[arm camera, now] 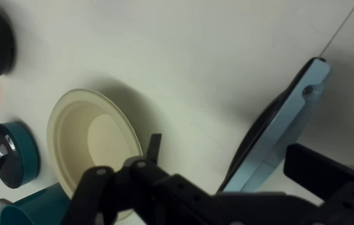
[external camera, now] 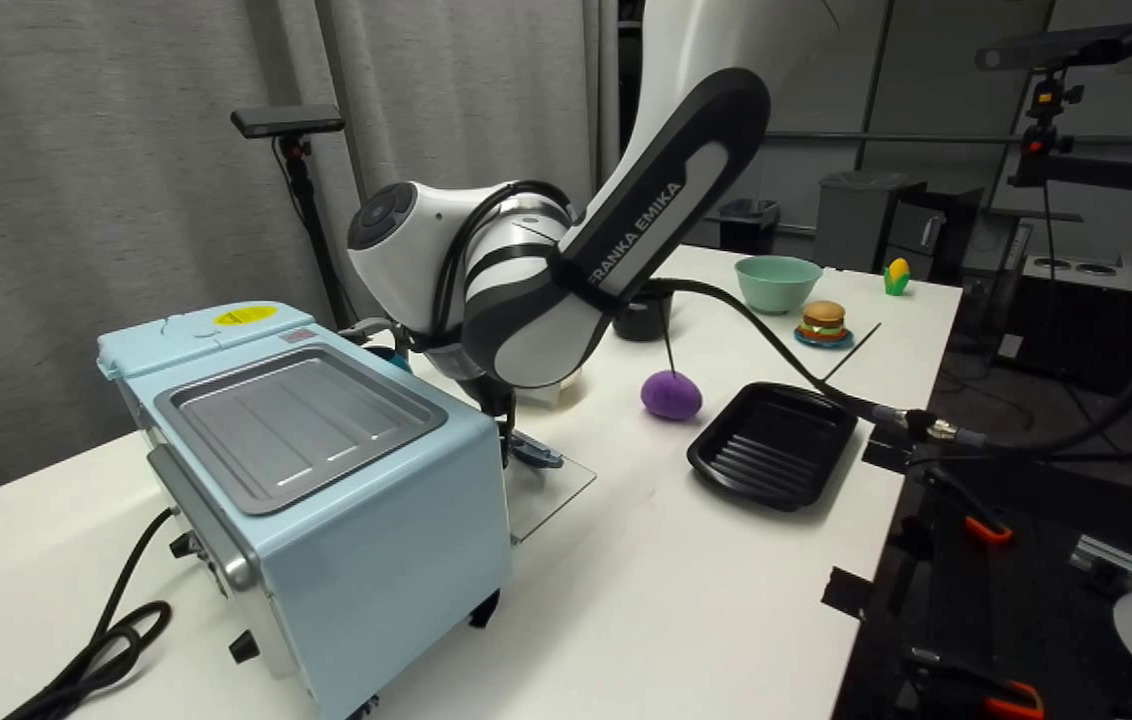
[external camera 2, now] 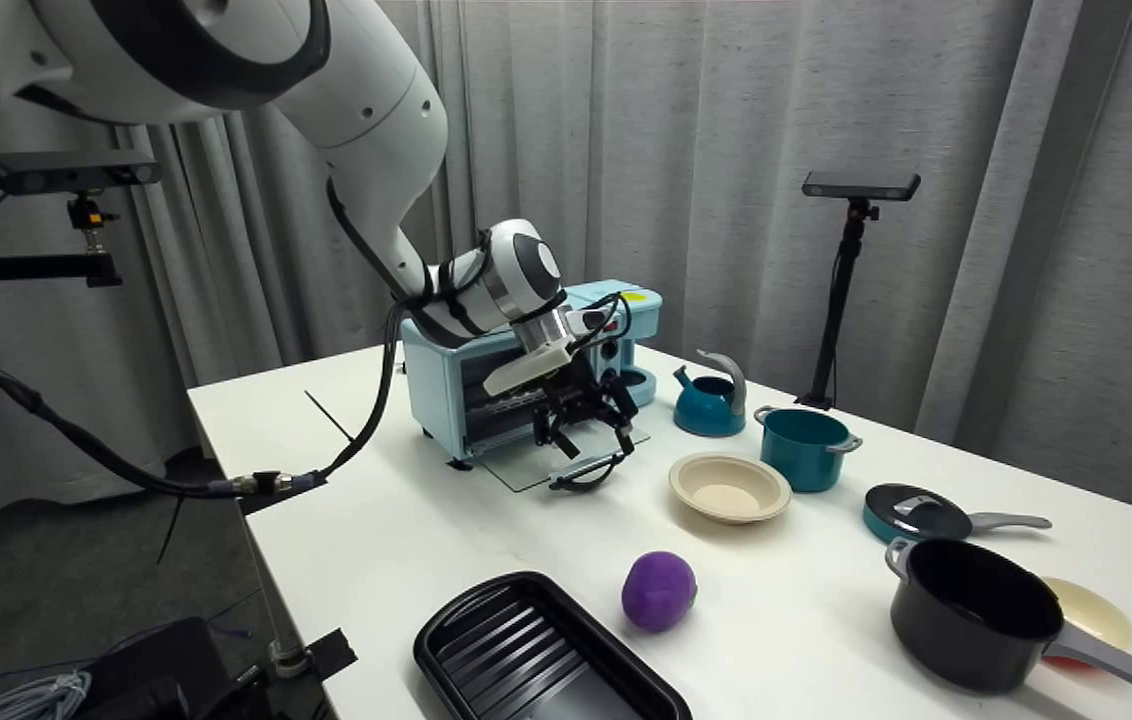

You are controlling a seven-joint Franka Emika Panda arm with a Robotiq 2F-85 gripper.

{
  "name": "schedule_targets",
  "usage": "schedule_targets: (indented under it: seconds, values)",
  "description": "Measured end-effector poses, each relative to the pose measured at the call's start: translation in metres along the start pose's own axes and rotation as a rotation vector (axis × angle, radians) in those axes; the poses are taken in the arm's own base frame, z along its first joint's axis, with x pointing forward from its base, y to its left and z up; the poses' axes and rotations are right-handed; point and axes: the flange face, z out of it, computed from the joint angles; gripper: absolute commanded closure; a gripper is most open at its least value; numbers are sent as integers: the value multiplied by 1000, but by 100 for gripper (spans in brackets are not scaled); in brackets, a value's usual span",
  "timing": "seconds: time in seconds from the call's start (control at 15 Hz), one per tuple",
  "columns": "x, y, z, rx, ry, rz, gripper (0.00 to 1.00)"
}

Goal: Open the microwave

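Observation:
The pale blue microwave [external camera: 396, 540] stands on the table, seen from behind in an exterior view; its front also shows in an exterior view [external camera 2: 438, 385]. Its glass door [external camera 2: 516, 467] is folded down, lying low and nearly flat in front of the microwave opening. The door's blue and black handle edge [arm camera: 272, 137] crosses the wrist view and also shows in an exterior view [external camera 2: 586, 468]. My gripper [external camera 2: 588, 438] is just above this edge, fingers spread wide. In the wrist view the handle passes between the open fingers [arm camera: 227, 159]. I see no grip on it.
A beige bowl [external camera 2: 729, 490] sits close beside the gripper. A teal kettle [external camera 2: 711, 405], teal pot [external camera 2: 806, 450], lidded pan [external camera 2: 916, 512] and black pot [external camera 2: 971, 615] stand beyond it. A purple eggplant [external camera 2: 659, 592] and a black tray [external camera: 774, 445] lie in front.

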Motion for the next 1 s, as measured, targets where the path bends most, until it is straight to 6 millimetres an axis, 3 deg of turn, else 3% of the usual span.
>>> schedule_targets:
  seconds: [1.0]
  values:
    - [2,32,-72,109,73,104,0]
